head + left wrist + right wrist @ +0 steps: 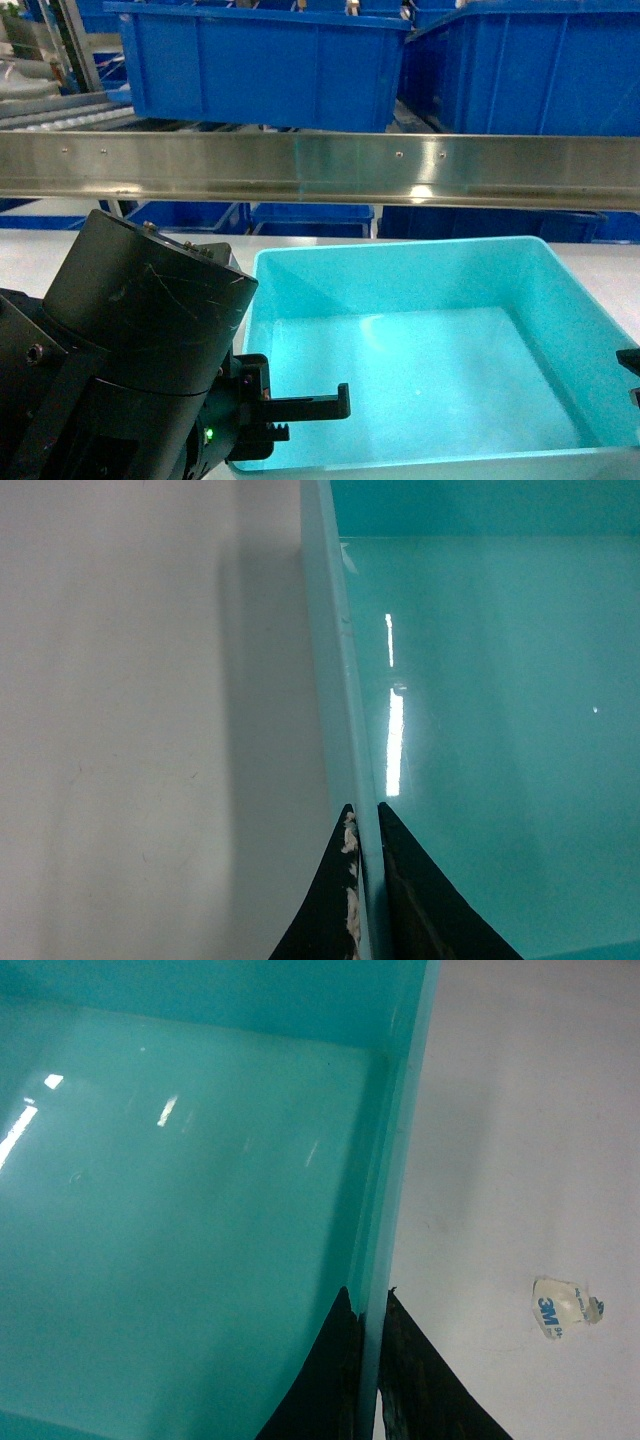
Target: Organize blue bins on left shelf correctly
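Observation:
A light turquoise blue bin (420, 380) fills the lower middle of the head view, empty inside. My left gripper (300, 408) is shut on the bin's left wall; in the left wrist view the gripper (365, 815) has one black finger on each side of the thin rim (345, 680). My right gripper (630, 375) shows only at the frame edge. In the right wrist view it (367, 1300) is shut on the bin's right wall (395, 1160). The shelf's steel front rail (320, 168) crosses just beyond the bin.
Two dark blue crates (260, 65) (530, 70) stand on the shelf level above the rail, with roller lanes (60, 115) at far left. More dark blue crates (310, 218) show below the rail. A pale surface (120, 730) lies under the bin, with a 3M tape scrap (562, 1307).

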